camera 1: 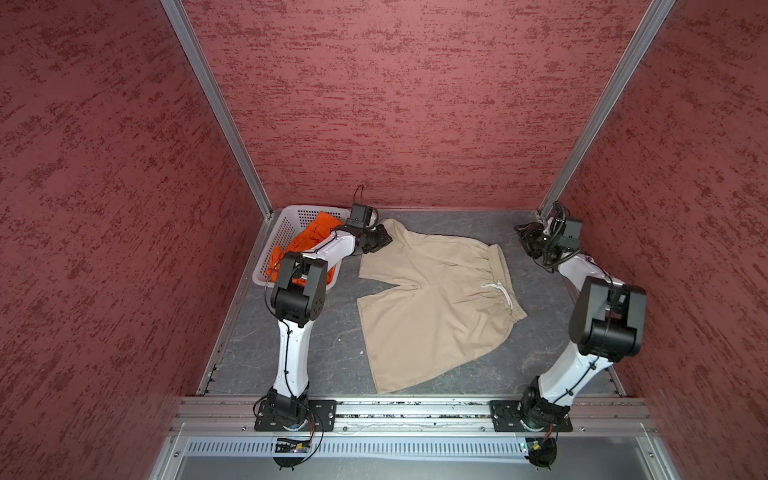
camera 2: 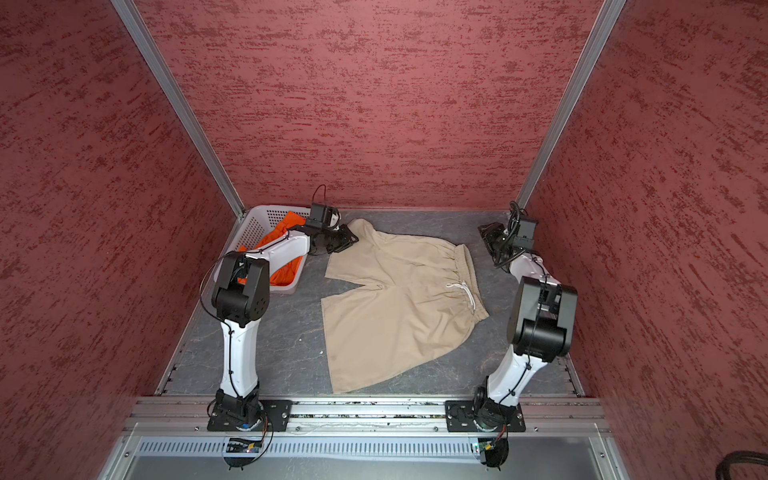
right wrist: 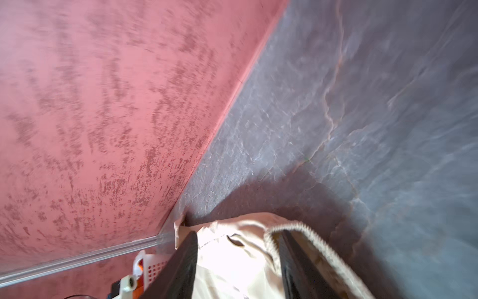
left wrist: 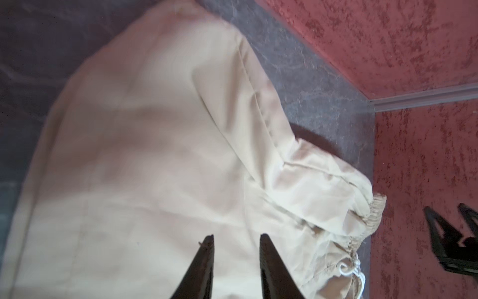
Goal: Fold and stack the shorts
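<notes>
Beige shorts (camera 1: 432,316): spread flat mid-table, waistband toward my right arm. Orange shorts (camera 1: 320,230): bunched in the white basket (camera 1: 286,232), far left corner. My left gripper (left wrist: 236,236) is narrowly parted and empty over the beige leg, perhaps grazing it; my right gripper (right wrist: 238,234) gapes wider, empty, near the waistband.

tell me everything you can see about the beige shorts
The beige shorts are a plain woven-looking cloth pair, spread flat and unfolded on the grey table, lightly creased. The gathered elastic waistband faces the right side, with a white drawstring at its middle; both legs point left, split by a notch. The left gripper hangs with jaws apart at the far leg's hem corner; whether it touches cannot be told. Nothing else lies on them.
</notes>
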Robot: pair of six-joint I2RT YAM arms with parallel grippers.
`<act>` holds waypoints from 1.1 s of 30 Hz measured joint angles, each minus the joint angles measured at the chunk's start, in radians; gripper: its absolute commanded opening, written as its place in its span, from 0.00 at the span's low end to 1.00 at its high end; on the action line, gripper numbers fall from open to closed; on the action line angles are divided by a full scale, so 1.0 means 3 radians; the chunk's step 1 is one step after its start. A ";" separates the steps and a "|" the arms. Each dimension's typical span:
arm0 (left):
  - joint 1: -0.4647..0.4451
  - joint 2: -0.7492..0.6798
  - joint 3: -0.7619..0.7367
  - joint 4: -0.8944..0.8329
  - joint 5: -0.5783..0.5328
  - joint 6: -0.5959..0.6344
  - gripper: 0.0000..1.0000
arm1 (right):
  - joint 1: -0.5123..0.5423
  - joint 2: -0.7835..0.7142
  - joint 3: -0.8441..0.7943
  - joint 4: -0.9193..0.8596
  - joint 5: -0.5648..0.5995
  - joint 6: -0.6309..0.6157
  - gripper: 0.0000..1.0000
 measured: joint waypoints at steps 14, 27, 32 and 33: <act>-0.0215 0.0086 -0.0242 -0.0478 -0.0346 0.0198 0.12 | 0.1303 -0.0421 -0.1352 -0.0327 0.0259 -0.0402 0.24; -0.0161 -0.0094 -0.0617 -0.0415 -0.0467 0.0319 0.10 | 0.1614 -0.1069 -0.2331 -0.0114 0.0567 0.0137 0.24; -0.0099 -0.0310 -0.0882 -0.0460 -0.0537 0.0356 0.15 | 0.1946 -0.1601 -0.2749 -0.0086 0.0608 0.0505 0.33; -0.0093 -0.0347 -0.0923 -0.0481 -0.0547 0.0371 0.17 | 0.2000 -0.1689 -0.2790 -0.0113 0.0610 0.0561 0.37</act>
